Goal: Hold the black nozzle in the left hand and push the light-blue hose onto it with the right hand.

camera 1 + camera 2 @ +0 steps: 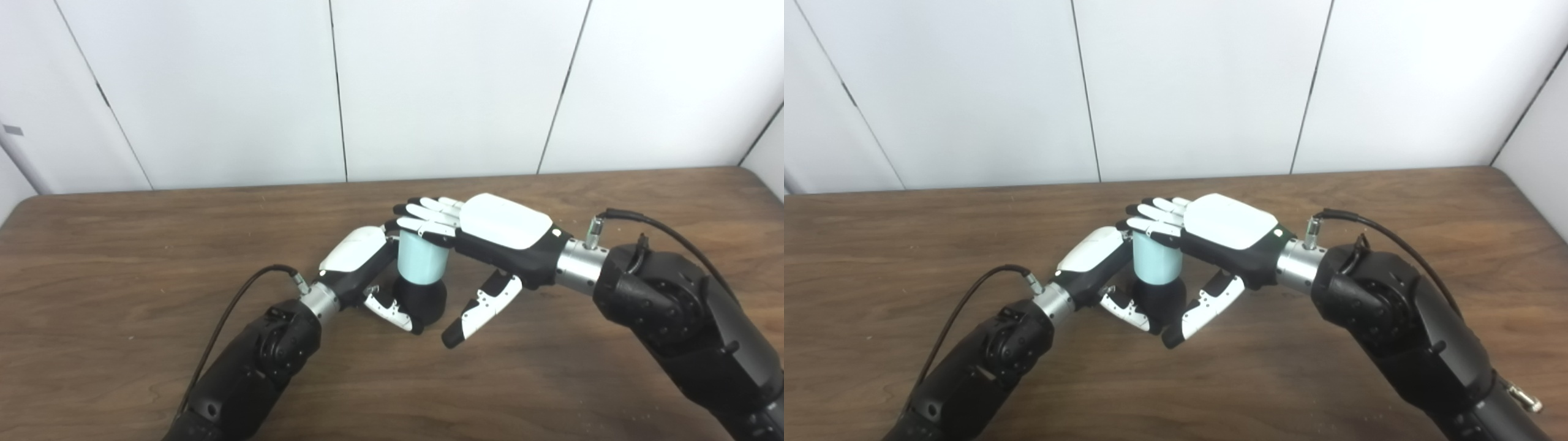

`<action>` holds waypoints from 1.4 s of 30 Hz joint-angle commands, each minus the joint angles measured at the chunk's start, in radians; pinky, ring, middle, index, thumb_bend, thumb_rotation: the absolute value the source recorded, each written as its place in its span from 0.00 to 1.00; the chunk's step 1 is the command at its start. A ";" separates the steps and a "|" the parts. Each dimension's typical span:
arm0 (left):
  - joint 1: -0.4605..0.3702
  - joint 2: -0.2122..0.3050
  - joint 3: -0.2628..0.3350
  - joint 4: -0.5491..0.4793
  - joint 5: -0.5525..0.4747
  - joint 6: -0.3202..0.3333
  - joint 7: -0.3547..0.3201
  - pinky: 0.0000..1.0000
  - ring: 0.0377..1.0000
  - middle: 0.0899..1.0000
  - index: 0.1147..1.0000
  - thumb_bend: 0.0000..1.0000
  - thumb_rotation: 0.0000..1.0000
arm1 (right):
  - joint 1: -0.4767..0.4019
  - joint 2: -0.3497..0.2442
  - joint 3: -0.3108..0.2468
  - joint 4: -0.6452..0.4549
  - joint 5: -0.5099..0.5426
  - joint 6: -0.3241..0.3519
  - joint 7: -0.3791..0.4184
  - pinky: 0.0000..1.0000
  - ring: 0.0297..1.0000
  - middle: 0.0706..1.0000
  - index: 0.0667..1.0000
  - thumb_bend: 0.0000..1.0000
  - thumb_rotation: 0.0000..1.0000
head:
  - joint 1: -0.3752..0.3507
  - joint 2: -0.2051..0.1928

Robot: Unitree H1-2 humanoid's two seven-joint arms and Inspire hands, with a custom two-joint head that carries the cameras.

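Note:
The black nozzle [427,300] stands upright on the wooden table [122,263], near its middle. My left hand [358,260] is shut on it: the thumb curls across its front and the fingers reach behind, mostly hidden. The light-blue hose [421,262], a short pale cylinder, sits upright on top of the nozzle [1160,301]. My right hand [499,229] lies flat, palm down, over the hose's [1156,263] top end. Its fingers stretch straight out to the left. Its thumb hangs down to the right of the nozzle, not touching it. Whether the palm presses on the hose is unclear.
Both forearms come in low over the table from the bottom corners, each with a black cable at the wrist. A white panelled wall [429,86] runs behind the table's far edge. Nothing else lies on the wood in view.

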 commanded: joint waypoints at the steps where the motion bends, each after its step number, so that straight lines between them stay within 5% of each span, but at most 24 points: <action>1: 0.018 0.017 -0.017 0.018 0.039 0.036 -0.059 1.00 0.57 0.39 0.43 0.53 0.00 | 0.039 -0.017 0.033 0.018 -0.009 0.041 0.078 1.00 1.00 1.00 0.97 0.79 0.82 | -0.001 0.001; 21: 0.019 0.011 -0.014 0.036 0.033 0.024 -0.053 1.00 0.57 0.39 0.43 0.53 0.00 | 0.027 0.017 -0.044 0.013 0.035 -0.070 -0.064 0.98 0.99 1.00 0.98 0.67 0.70 | 0.001 -0.007; 26: 0.021 0.013 -0.014 0.032 0.037 0.021 -0.052 1.00 0.57 0.40 0.43 0.53 0.00 | 0.032 0.101 -0.145 -0.020 0.043 -0.008 -0.153 0.81 0.89 0.96 0.94 0.69 0.35 | -0.001 -0.010; 30: 0.018 0.012 -0.014 0.040 0.039 0.019 -0.047 1.00 0.57 0.40 0.43 0.53 0.00 | 0.050 0.171 -0.209 -0.039 0.006 0.063 -0.208 0.70 0.85 0.94 0.93 0.69 0.22 | -0.001 -0.010; 42: 0.020 0.010 -0.014 0.037 0.040 0.022 -0.049 1.00 0.57 0.40 0.43 0.53 0.00 | 0.078 0.205 -0.269 -0.049 0.052 0.198 -0.208 0.63 0.82 0.91 0.94 0.71 0.20 | 0.001 -0.009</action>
